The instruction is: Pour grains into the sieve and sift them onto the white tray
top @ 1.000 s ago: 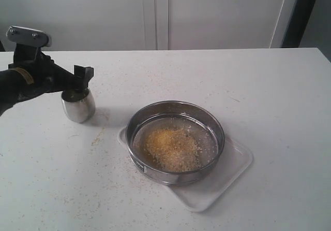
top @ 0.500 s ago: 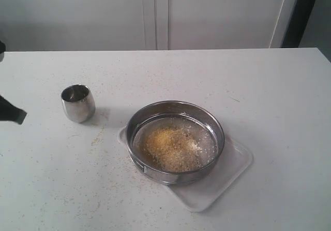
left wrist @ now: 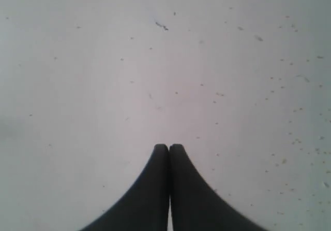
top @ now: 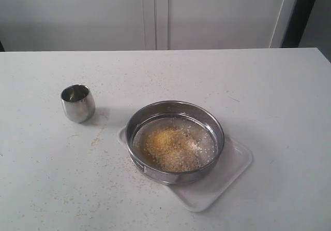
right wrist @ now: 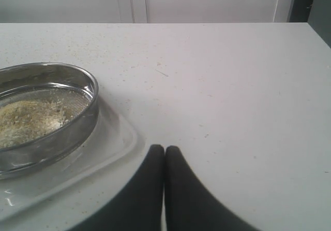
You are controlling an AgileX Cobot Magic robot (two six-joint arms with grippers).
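The steel sieve [top: 176, 140] rests on the white tray [top: 227, 171] near the middle of the table, with a heap of yellow and beige grains [top: 170, 148] on its mesh. In the right wrist view the sieve [right wrist: 46, 117], its grains [right wrist: 31, 116] and the tray [right wrist: 103, 150] lie beside my right gripper [right wrist: 165, 148], which is shut and empty over bare table. My left gripper [left wrist: 169, 147] is shut too, empty, over bare tabletop with a few specks. Neither arm shows in the exterior view.
A small rounded steel cup [top: 78, 103] stands upright on the table to the left of the sieve. Spilled grains [top: 98, 138] are scattered on the tabletop between cup and tray. White cabinet doors [top: 155, 13] stand behind the table's far edge.
My left arm let go of the steel cup, drew back to the left out of the exterior view, and its jaws closed. Cup, sieve and tray stayed put.
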